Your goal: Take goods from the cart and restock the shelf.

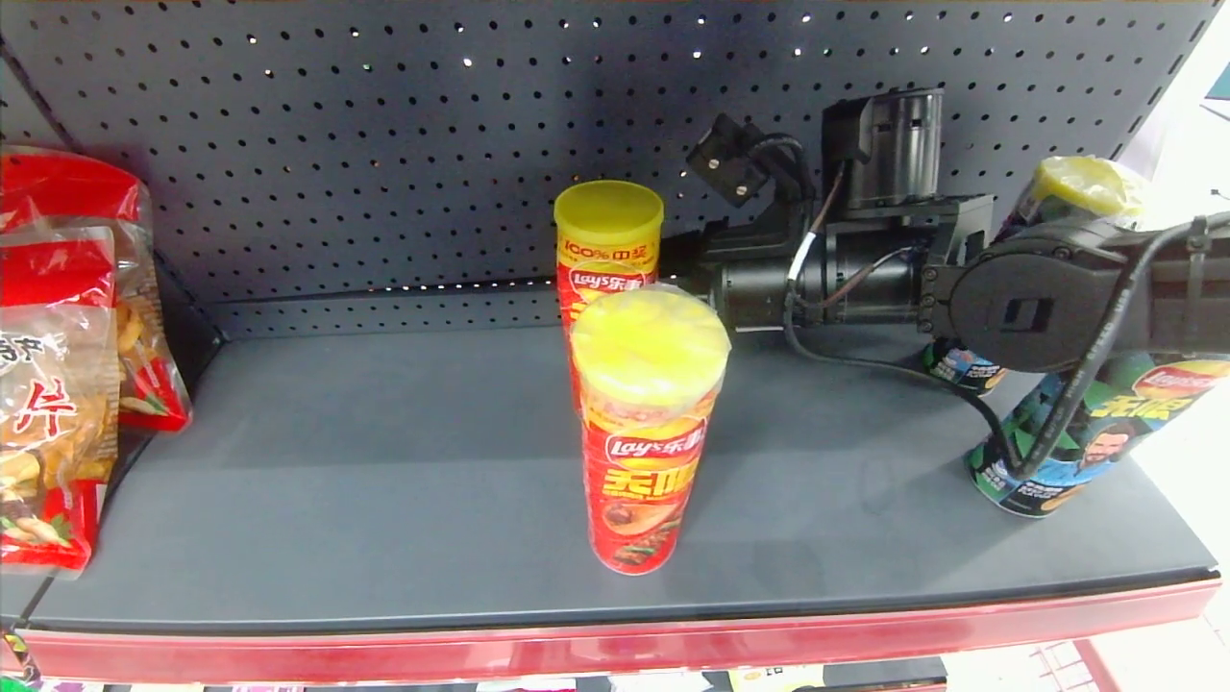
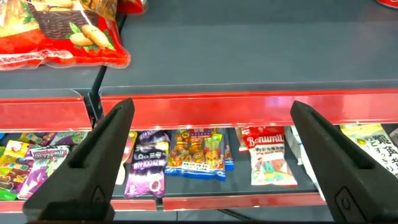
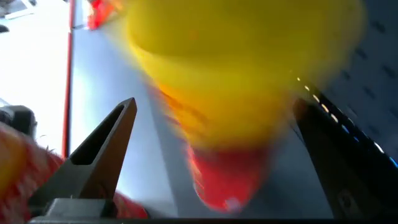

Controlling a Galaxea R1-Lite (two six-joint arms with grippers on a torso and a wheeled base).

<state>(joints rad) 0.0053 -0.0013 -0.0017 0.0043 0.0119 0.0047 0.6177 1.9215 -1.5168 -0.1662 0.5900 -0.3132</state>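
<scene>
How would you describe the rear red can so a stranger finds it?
Look at the grey shelf, mid-width. Two red cans with yellow lids stand one behind the other; it is the rear can, nearest the pegboard, unlike the front can.

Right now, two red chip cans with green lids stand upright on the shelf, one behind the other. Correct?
No, the lids are yellow. The head view shows the front red chip can and the rear red chip can upright on the shelf, one behind the other.
</scene>
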